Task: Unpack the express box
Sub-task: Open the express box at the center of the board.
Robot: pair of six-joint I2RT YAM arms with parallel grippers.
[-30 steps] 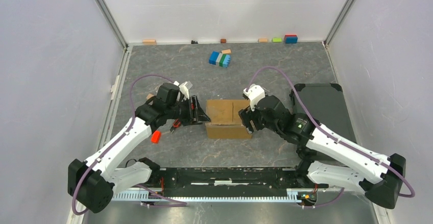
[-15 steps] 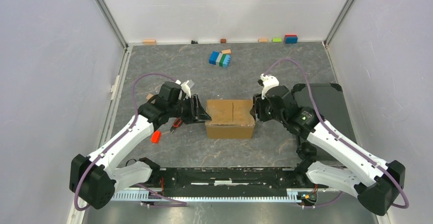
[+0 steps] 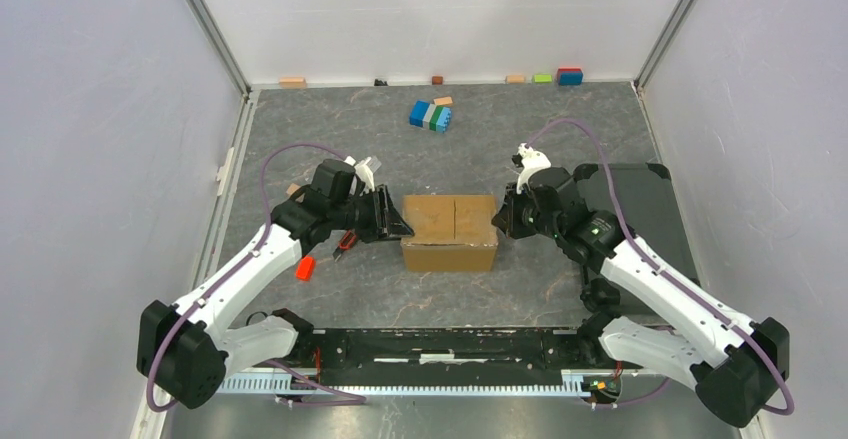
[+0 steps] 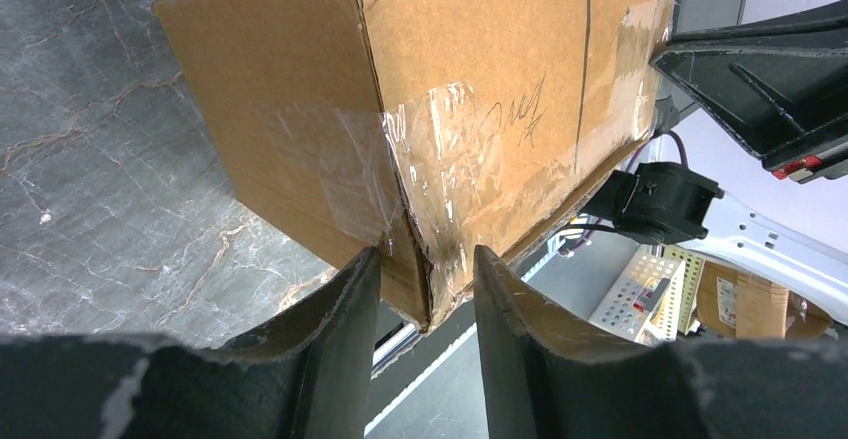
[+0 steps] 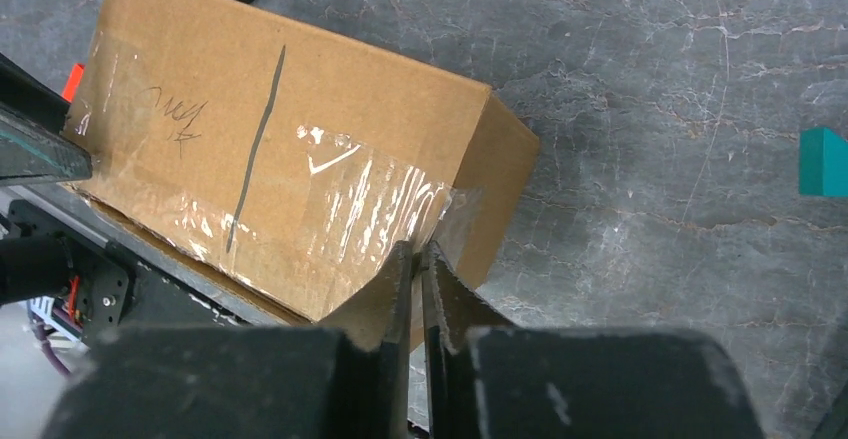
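At centre of the overhead view the express box (image 3: 450,229) sits on the grey marbled table (image 3: 330,139). Its top flaps are shut, a seam runs across the top, and there is clear tape at both ends. The left gripper (image 3: 397,223) is at the box's left end, the right gripper (image 3: 501,221) at its right end.

In the left wrist view the fingers (image 4: 335,304) are partly spread, straddling a taped corner of the box at lower centre of frame. Can't tell if they actually clamp it.

In the right wrist view the right fingers (image 5: 385,289) are pressed nearly together with just a thin slit. Their tips are at the box's taped edge, lower centre. Can't tell if tape is caught between them.

A black tray (image 3: 640,214) lies right of the box, partly under the right arm. A blue-green block cluster (image 3: 431,116) is above the box, well apart. A red item (image 3: 305,268) is lower left of the box, beside the left arm. Small coloured blocks (image 3: 570,76) line the back wall at top.
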